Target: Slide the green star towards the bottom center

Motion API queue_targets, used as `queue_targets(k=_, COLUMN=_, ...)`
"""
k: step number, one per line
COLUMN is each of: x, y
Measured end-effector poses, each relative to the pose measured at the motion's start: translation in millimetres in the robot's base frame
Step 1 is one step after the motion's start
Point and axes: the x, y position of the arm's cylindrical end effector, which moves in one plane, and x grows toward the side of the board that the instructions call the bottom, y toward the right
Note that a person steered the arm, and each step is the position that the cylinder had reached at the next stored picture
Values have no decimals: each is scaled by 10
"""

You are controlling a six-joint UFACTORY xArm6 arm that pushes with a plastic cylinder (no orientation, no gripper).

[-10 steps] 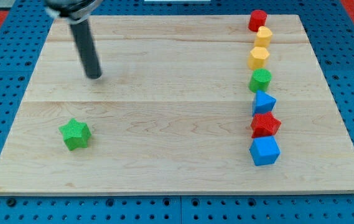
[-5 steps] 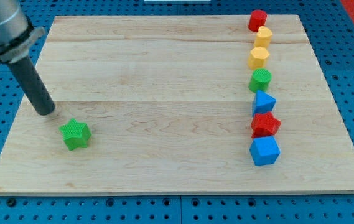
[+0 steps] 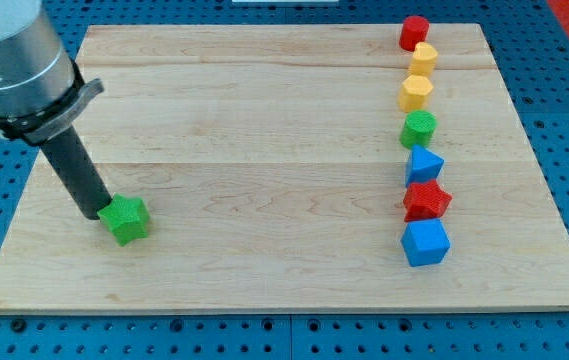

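Note:
The green star (image 3: 127,219) lies on the wooden board (image 3: 264,150) near its lower left. My tip (image 3: 94,212) rests on the board right against the star's left side, touching it. The dark rod rises from there up and to the left to the grey arm body at the view's top left.
A column of blocks runs down the view's right side: a red cylinder (image 3: 414,32), a yellow block (image 3: 423,58), a yellow hexagon (image 3: 415,93), a green cylinder (image 3: 418,129), a blue block (image 3: 424,164), a red star (image 3: 426,201) and a blue cube (image 3: 425,242).
My tip has moved from the upper left of the board down to the star's left side. The star has shifted slightly to the right.

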Motion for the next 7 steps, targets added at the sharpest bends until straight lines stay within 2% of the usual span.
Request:
queue_targets(k=3, x=0, y=587)
queue_targets(k=7, x=0, y=1026)
